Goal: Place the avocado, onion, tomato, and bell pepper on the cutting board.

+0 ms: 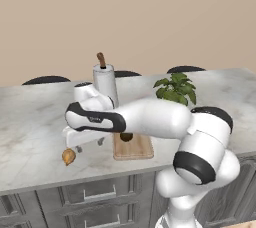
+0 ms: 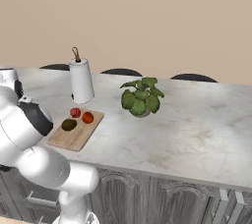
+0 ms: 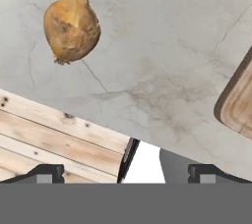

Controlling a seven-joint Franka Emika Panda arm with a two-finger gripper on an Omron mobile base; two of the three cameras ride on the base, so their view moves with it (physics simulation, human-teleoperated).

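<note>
Still off the board: one onion [image 1: 68, 156], lying on its side on the marble surface [image 1: 30, 122] near the front edge, well left of the board [image 1: 133, 148]. Seen from the hand camera as a golden-tan bulb [image 3: 71, 25] with thin stem tip pointing away and a tuft of root at the other end. Probably light and firm, with a dry papery skin that may slip, and round enough to roll if nudged. Best taken across the widest part of the bulb, not by the stem, which looks too thin to bear a grip.

Already on the board [image 2: 76, 132]: one avocado [image 2: 69, 125], dark olive, one red piece [image 2: 75, 112] and one orange-red piece [image 2: 87, 117] just beside it, likely the tomato and the pepper, though too small to tell which is which. So three of four seemingly placed, one left.

Hand [image 3: 126, 173] above the surface near the onion, fingertips wide apart with nothing between them, so open and empty. Onion off to one side of the gap rather than between the tips; some shifting likely needed before descending.

Beyond: one paper towel roll [image 2: 81, 79] behind the board, one leafy potted plant [image 2: 141, 96] further right.
</note>
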